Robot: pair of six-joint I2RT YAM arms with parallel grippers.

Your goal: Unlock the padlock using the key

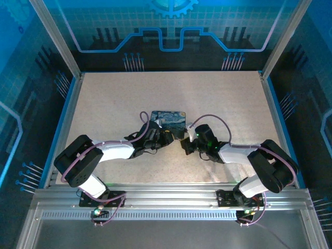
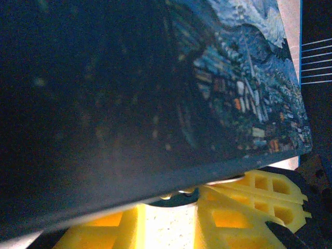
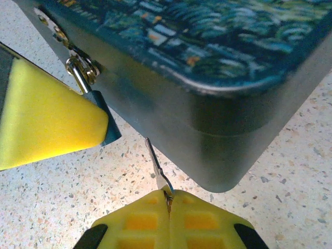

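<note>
Right fingers (image 3: pixel 197 218) are pressed together on the key (image 3: pixel 155 163) — bow pinched at the tips, blade pointing at the tin box (image 3: pixel 207 104) wall, not in the lock yet. The padlock (image 3: pixel 106 129) hangs by its shackle (image 3: pixel 79 75) off the box front, just beside the key. Its body is pinched by the left fingers (image 3: pixel 46 119), which stand slightly apart around it. The keyway isn't visible, probably on the body's lower end. Swing the blade round to it, line up with the body axis and push slowly — the left grip has to stop the body twisting.
</note>
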